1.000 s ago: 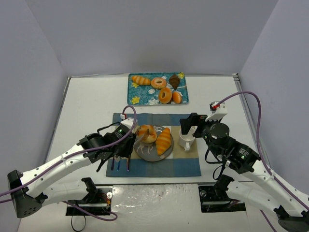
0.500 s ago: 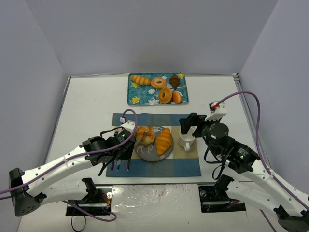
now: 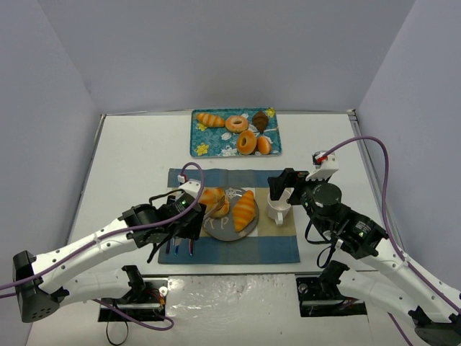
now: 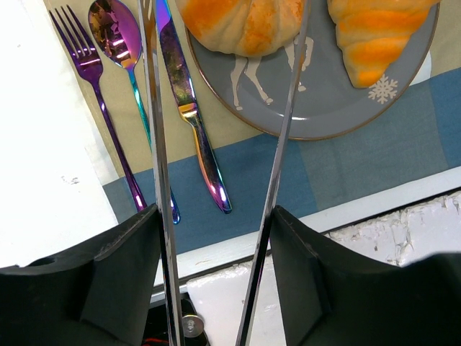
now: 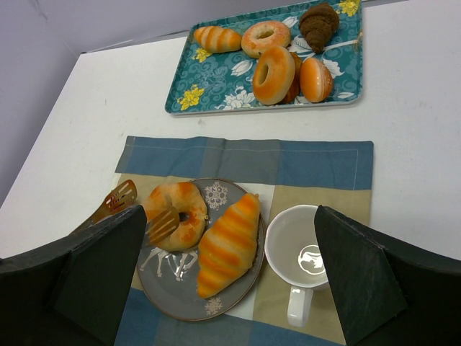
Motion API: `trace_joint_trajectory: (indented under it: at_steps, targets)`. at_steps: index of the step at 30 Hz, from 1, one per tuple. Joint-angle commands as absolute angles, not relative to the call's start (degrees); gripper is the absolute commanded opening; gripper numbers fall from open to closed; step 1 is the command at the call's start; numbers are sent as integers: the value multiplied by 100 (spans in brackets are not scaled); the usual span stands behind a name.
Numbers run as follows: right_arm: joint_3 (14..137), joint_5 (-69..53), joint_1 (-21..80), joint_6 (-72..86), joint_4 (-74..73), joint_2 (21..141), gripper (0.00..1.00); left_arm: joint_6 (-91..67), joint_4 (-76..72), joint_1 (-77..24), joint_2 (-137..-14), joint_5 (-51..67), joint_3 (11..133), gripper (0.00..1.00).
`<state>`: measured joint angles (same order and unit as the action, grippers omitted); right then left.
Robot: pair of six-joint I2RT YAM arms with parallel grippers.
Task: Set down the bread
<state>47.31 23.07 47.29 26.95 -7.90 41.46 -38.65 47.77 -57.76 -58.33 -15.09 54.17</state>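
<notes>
While left gripper (image 4: 215, 213) grasps tongs (image 5: 121, 196), tips cropped from its own camera, right gripper (image 5: 229, 216) gapes empty

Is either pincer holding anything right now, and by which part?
The left pincer grips tongs by their handle end, tips straddling the round bread. The right pincer holds nothing.

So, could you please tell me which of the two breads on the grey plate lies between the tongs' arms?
The round orange bun on the left half of the grey plate: the golden tongs straddle it, whereas the long striped roll lies outside them.
</notes>
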Motion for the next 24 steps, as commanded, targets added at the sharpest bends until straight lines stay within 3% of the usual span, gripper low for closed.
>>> trace_joint_trajectory:
  at_steps: [1, 16, 24]
  targets:
    - [4755, 2355, 4720, 2662, -360, 4140, 100, -3886, 4691, -5810, -5680, -1652, 5681, 54]
    - [4800, 2334, 4720, 2637, -360, 4135, 100, -3630, 5064, -5727, -5625, -2402, 6811, 54]
    - [4904, 2242, 4720, 2593, -360, 4140, 100, -2515, 4457, -3477, -6335, -1092, 7473, 55]
